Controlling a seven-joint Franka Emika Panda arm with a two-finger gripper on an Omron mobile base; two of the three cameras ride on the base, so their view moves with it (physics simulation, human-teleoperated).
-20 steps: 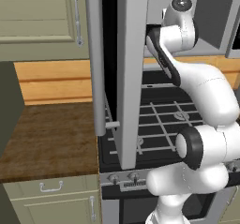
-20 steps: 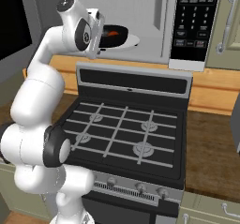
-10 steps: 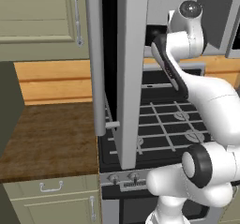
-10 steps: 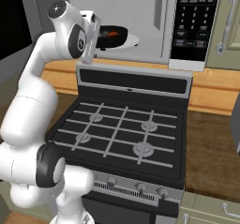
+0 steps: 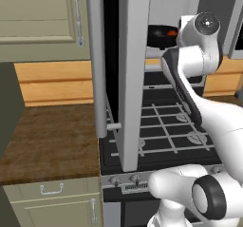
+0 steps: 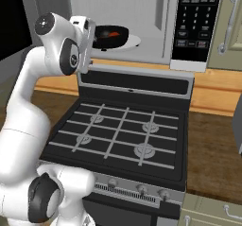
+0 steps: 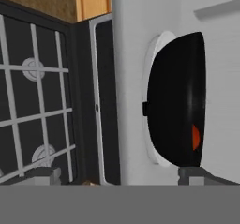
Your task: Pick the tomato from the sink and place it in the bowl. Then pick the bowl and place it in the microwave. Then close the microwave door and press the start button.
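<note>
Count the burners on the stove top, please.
4: front left, front right, back left, back right. The stove shows whole from the right base view, so none seems hidden.

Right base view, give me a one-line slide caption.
Bowl holding the tomato sits inside the open microwave above the stove.

I see the microwave (image 6: 142, 26) mouth wide open, with bare white room around the bowl (image 6: 111, 32) on the round plate inside. Left of the microwave, its open door (image 5: 133, 74) stands out over the stove (image 6: 123, 135) like a wall, blocking that side.
</note>
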